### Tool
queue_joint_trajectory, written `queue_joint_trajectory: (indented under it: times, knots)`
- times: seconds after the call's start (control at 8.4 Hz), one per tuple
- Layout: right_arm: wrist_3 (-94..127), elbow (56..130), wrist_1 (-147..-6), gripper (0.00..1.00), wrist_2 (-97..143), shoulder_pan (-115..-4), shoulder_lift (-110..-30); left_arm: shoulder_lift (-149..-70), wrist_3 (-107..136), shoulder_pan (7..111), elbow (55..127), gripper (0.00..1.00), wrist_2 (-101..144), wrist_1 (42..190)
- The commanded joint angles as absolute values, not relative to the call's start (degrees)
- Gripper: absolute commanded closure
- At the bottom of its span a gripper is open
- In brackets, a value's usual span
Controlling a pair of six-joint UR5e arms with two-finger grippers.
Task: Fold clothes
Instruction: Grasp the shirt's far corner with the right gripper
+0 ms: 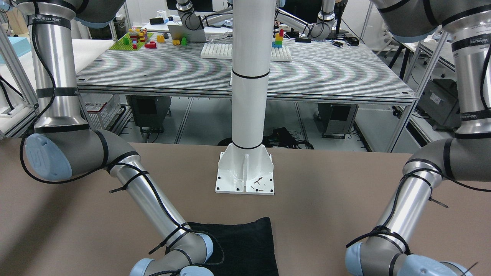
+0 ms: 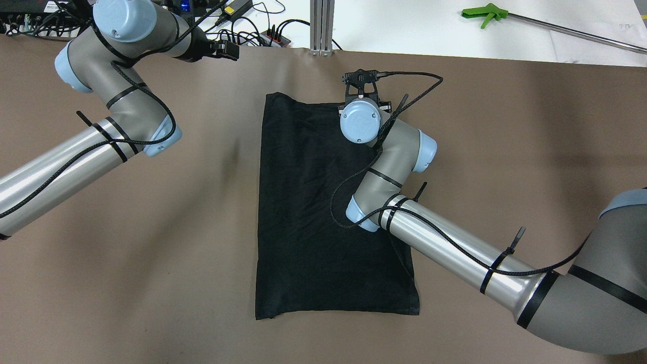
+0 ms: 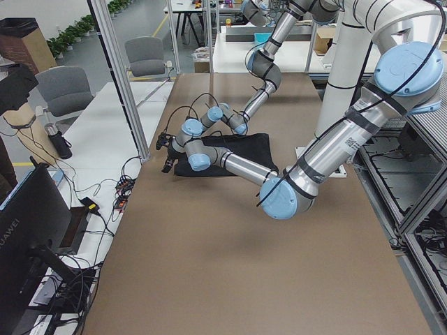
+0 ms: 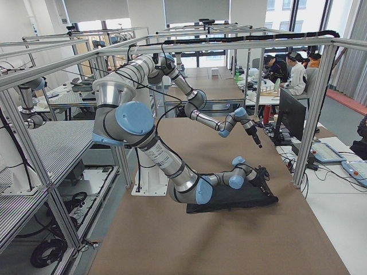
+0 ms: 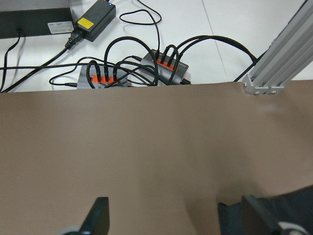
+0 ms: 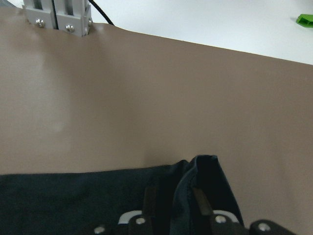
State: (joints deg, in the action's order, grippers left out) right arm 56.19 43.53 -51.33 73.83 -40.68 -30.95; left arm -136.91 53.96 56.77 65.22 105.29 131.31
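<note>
Here, the thin, matte black cloth (image 2: 313, 227) lies as a flat rectangle mid-table (image 2: 151, 263) (brown, smooth surface). The right gripper (image 6: 173, 198) pinches its puckered far corner, and the left gripper (image 5: 175, 210) hangs wide apart, empty.

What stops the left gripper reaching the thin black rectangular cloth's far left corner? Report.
Likely nothing, so yes: the left gripper hangs open near that corner of the black cloth, with only bare brown table between.

Silver tubes (image 2: 455, 253), grey joints (image 2: 399, 146), pale-blue caps (image 2: 360, 121), black cables (image 2: 414, 74).
</note>
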Motion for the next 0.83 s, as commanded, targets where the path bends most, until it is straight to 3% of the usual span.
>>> queue_joint_trajectory:
  times: [0.0, 0.71]
  knots:
    - [56.16, 43.33, -51.33, 1.0, 73.83, -40.61, -30.94, -137.28, 54.05, 56.78, 65.13, 0.05, 105.21, 131.31]
    - [54.58, 43.68, -51.33, 1.0, 75.14, -42.27, -31.37, -138.6, 54.58, 56.78, 63.9, 0.06, 105.29, 131.13]
